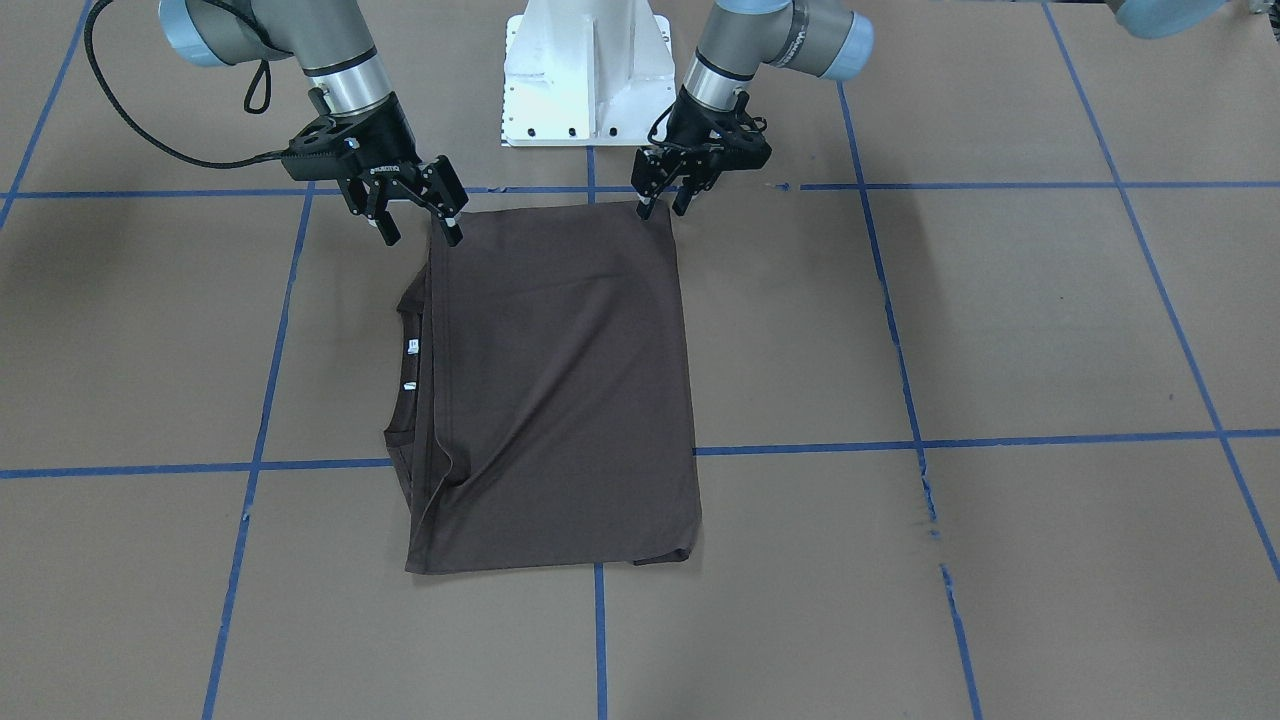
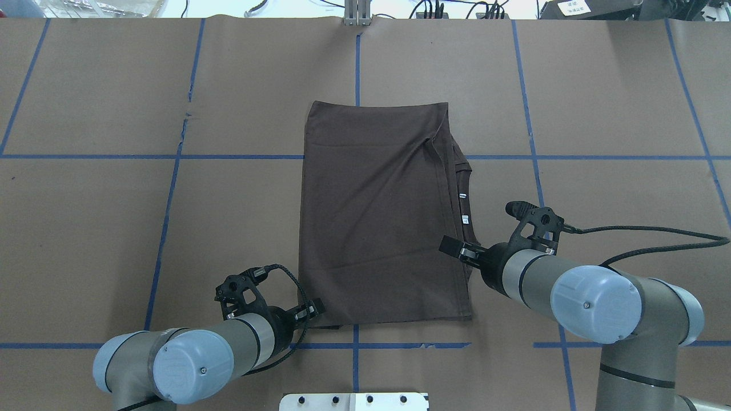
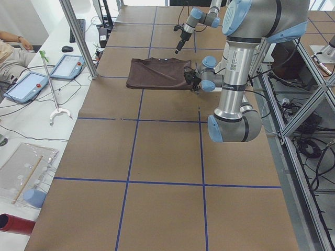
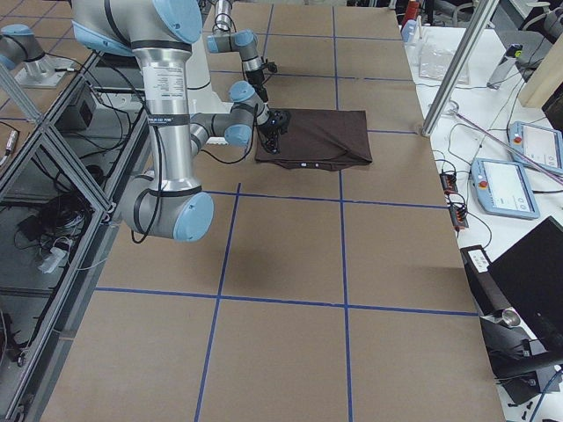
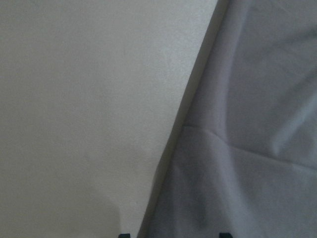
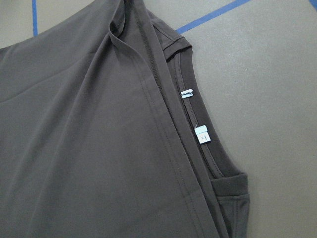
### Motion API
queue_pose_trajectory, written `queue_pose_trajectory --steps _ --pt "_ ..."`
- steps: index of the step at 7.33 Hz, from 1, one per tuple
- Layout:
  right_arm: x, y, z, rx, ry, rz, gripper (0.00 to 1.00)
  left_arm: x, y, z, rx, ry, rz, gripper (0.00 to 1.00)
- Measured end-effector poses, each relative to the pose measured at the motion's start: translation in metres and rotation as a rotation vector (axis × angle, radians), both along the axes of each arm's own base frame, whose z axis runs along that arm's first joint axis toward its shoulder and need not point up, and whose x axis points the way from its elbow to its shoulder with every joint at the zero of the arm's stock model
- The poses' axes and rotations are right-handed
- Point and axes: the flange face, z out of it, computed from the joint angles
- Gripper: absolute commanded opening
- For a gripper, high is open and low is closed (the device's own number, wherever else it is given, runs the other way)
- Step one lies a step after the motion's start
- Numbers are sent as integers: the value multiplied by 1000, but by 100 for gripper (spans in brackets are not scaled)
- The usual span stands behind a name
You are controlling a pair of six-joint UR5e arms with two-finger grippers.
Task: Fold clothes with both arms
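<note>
T-shirt (image 1: 570, 380) lies flat on the brown table (image 1: 1000, 330) straight out from the white pedestal base (image 1: 588, 70), already folded into a tall rectangle. Its long axis runs directly away from the base, and one short edge lies just in front of it. The two arms reach down from either side of the base to that near short edge. The right gripper (image 1: 423, 236) has its fingers spread wide and pinches nothing; it hangs at the corner on the collar side. The left gripper (image 1: 664, 210), also parted and empty, has its tips right at the opposite corner and looks the lower and closer of the two. The collar (image 1: 405, 370) and the white neck tags (image 1: 412, 347) peek out along the robot's right long edge. Cloth stretches away from both claws, so the coming fold likely carries this near edge outward from the base.
</note>
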Motion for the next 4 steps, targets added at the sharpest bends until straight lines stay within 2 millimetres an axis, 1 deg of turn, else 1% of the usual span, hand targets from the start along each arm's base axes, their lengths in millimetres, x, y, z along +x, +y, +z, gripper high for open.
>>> queue_pose_trajectory --steps 1,4 --pt "0 0 0 1 0 0 100 1 0 -2 1 3 5 67" --pt "0 0 -1 1 -1 -1 100 -8 1 -17 2 31 32 67"
